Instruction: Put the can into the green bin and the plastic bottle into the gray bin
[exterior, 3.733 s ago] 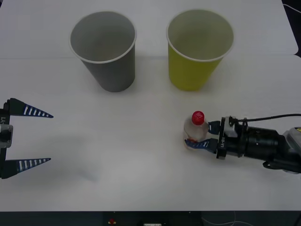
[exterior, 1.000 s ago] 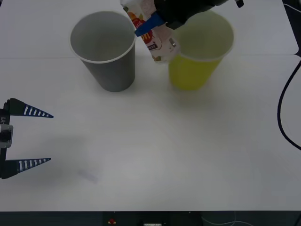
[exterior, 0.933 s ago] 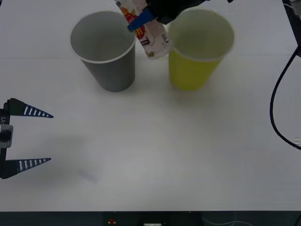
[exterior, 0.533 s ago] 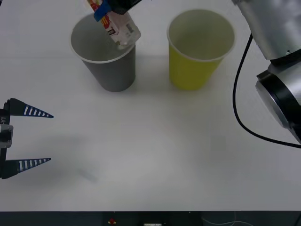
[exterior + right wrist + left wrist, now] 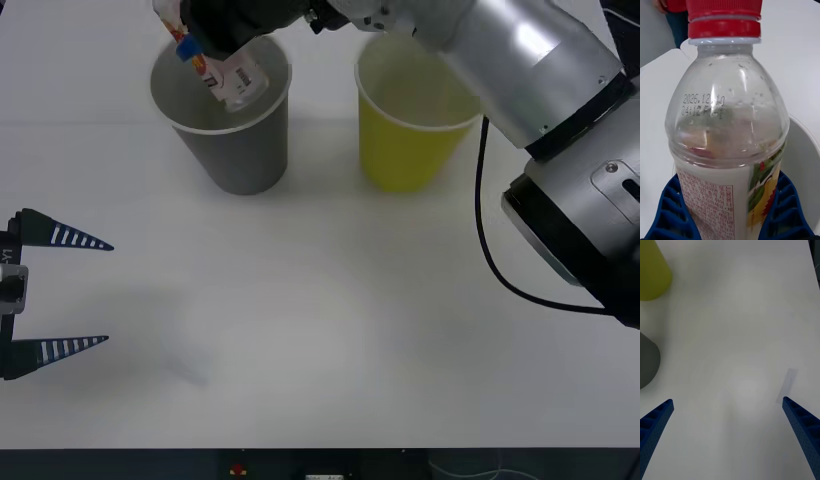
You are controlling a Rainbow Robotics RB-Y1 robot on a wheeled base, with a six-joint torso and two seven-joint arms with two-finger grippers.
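Two blue ribbed fingers (image 5: 668, 210) of the right gripper (image 5: 190, 42) are clamped tight on the plastic bottle (image 5: 222, 72), one on each side of its label, so it's got a solid grip. The bottle hangs tilted right over the gray bin's (image 5: 222, 110) mouth, its base dipping past the white rim, and the red cap (image 5: 724, 17) is screwed on. The green bin (image 5: 420, 110) sits just beside the gray bin, not touching it, and what shows of its inside looks bare. The left gripper (image 5: 55, 295) is parked well away from the gray bin at the table (image 5: 320, 320) edge, fingers spread wide and holding nothing. Count: two cups, one bottle.
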